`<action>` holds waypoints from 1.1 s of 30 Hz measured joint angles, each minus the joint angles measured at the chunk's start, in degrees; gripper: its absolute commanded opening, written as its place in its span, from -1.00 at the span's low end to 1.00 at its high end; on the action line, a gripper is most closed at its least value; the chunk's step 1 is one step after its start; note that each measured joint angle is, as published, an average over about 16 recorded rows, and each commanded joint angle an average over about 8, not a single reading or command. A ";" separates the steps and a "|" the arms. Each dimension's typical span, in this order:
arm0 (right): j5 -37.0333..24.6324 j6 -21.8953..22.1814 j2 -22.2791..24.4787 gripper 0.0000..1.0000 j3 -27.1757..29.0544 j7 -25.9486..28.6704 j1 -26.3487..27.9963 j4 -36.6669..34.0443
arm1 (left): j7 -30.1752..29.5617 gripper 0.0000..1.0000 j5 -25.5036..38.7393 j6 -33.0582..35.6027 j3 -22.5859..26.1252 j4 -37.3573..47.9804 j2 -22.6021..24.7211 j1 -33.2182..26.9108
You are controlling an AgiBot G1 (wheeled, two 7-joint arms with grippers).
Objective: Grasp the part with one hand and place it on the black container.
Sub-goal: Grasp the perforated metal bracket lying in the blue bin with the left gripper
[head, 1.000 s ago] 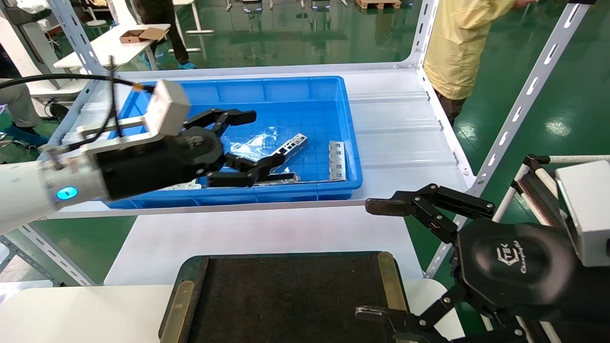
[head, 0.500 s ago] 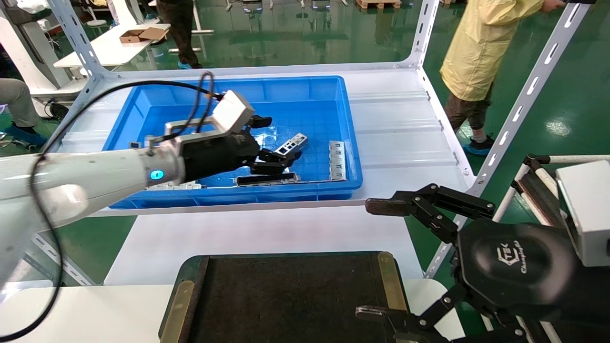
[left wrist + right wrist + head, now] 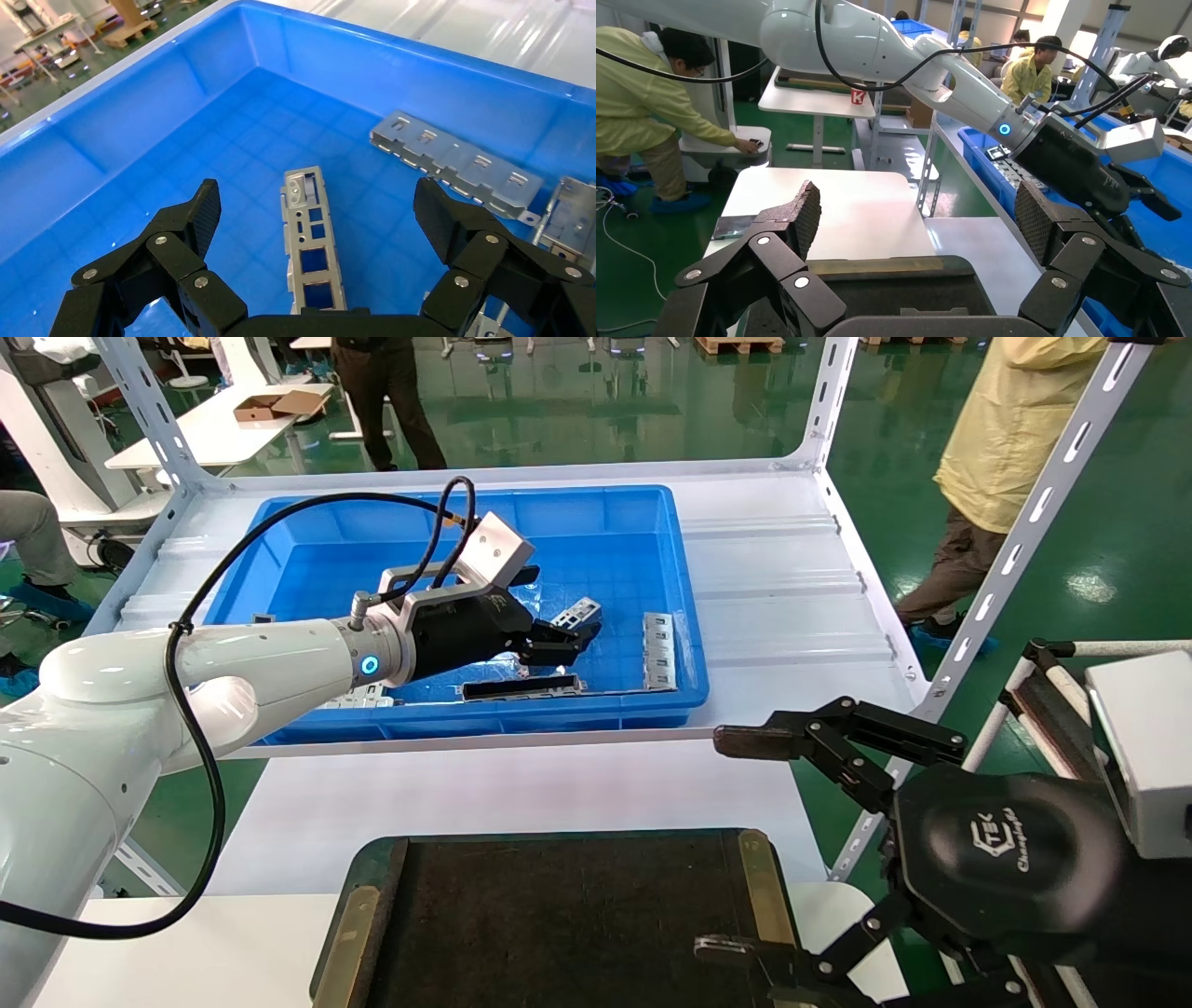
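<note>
Part: the part [image 3: 310, 235] lies flat on the floor of the blue bin [image 3: 596, 514], between the spread fingers of the left gripper [image 3: 320, 214], untouched; its near end is cut off by the gripper body.
Hidden: in the head view the part [image 3: 575, 614] is largely covered by the left gripper [image 3: 559, 640].
Writing: "TEK" is read on the right gripper [image 3: 745, 845] housing.
Right gripper: held open beside the black container [image 3: 559, 915].
Bin contents: a wider grey bracket [image 3: 457, 160] and a long bar [image 3: 521, 688].
</note>
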 measured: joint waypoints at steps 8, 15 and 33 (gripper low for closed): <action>0.02 0.01 0.01 -1.00 -0.03 -0.02 0.01 0.00 | -2.38 -1.00 -0.40 -1.64 1.46 -0.15 0.25 0.73; 0.04 0.03 0.02 -1.00 -0.06 -0.03 0.01 0.00 | -4.35 -1.00 -0.75 -2.58 2.95 -0.77 0.23 1.41; 0.09 0.06 0.05 -1.00 -0.13 -0.06 0.03 0.00 | -6.46 -1.00 -2.59 -4.08 6.18 -1.99 0.14 2.68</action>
